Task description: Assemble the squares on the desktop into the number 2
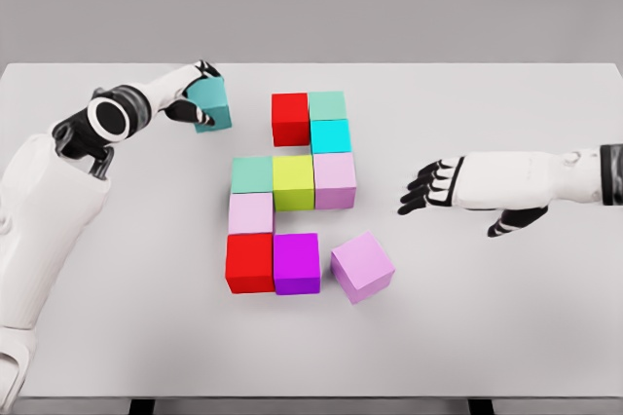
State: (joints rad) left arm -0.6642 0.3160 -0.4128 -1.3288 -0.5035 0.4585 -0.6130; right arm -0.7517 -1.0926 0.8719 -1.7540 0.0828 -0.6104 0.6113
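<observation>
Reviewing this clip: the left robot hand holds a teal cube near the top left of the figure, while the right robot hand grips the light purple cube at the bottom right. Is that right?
Not quite. The head view shows the right robot hand open and empty, hovering apart from the tilted light purple cube, which sits loose on the table. The left robot hand does hold the teal cube.

- The left arm [44, 210] is white, smooth and round, and fat near the bottom.
- It has a black ring joint [115, 118] with a white ring around it, close to the wrist.
- The left hand [190, 94] is white with black fingers.
- The right arm [531, 179] is white too, with a black band [611, 173] at the edge.
- The right hand [448, 186] has a white back and black fingers [419, 191].
</observation>
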